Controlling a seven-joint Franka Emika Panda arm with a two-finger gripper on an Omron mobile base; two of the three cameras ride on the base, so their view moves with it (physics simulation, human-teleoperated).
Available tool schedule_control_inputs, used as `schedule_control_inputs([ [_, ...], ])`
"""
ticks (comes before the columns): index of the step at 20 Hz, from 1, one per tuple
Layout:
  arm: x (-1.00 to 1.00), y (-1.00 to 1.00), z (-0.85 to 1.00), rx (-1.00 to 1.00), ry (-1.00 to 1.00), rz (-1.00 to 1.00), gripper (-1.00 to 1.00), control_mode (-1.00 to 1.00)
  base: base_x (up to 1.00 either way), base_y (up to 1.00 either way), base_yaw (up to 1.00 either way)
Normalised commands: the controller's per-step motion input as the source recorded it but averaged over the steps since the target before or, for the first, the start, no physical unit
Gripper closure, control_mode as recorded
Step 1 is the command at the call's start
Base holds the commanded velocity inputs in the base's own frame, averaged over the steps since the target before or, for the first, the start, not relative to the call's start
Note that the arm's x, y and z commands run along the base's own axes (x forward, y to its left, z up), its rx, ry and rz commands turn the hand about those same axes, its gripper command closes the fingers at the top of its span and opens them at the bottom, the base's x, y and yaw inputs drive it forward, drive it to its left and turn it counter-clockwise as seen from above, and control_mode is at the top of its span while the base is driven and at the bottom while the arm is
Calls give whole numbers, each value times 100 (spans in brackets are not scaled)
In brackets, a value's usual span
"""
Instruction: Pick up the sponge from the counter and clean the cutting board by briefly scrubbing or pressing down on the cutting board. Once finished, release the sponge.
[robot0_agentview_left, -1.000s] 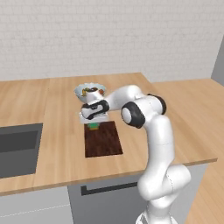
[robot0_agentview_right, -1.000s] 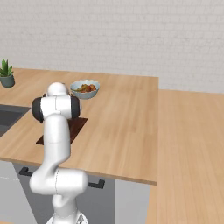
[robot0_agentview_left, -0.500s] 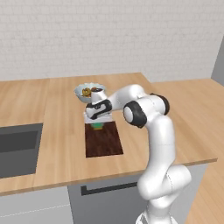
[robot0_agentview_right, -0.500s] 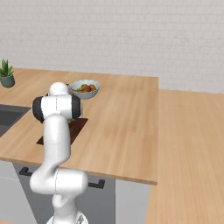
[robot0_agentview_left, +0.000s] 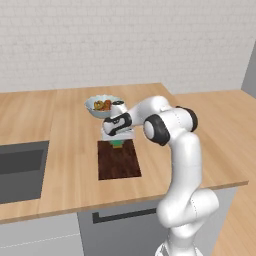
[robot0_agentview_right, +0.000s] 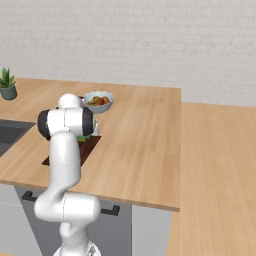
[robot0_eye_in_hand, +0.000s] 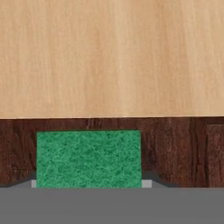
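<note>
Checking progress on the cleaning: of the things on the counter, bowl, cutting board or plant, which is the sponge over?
The dark brown cutting board; the green sponge, in the gripper, sits above its far end, while the bowl and plant stand apart.

Arm over cutting board (robot0_agentview_right: 89, 146) on counter (robot0_agentview_right: 145, 140); bowl (robot0_agentview_right: 98, 101) behind, plant (robot0_agentview_right: 7, 84) far left.

In the hand view the sponge (robot0_eye_in_hand: 88, 158) runs into the bottom, so its lower layer cannot be seen, and the fingertips (robot0_eye_in_hand: 146, 183) beside it show as mere slivers. From the left, the hand covers most of the sponge (robot0_agentview_left: 117, 144) and the far edge of the cutting board (robot0_agentview_left: 118, 161). From the right, the arm hides most of the cutting board (robot0_agentview_right: 88, 146). The food in the bowl (robot0_agentview_left: 102, 105) behind the cutting board is too small to name.
</note>
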Motion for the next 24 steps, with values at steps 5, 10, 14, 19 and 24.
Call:
schedule_control_inputs([
  [5, -17, -79, -48, 0, 0, 0, 100, -100, 0, 0, 0],
  [10, -10, -80, -44, 0, 0, 0, 100, -100, 0, 0, 0],
  [14, -6, -79, -41, 0, 0, 0, 100, -100, 0, 0, 0],
  [19, -12, -76, -45, 0, 0, 0, 100, -100, 0, 0, 0],
  [24, -48, -57, -60, -1, -3, 0, 100, -100, 0, 0, 0],
])
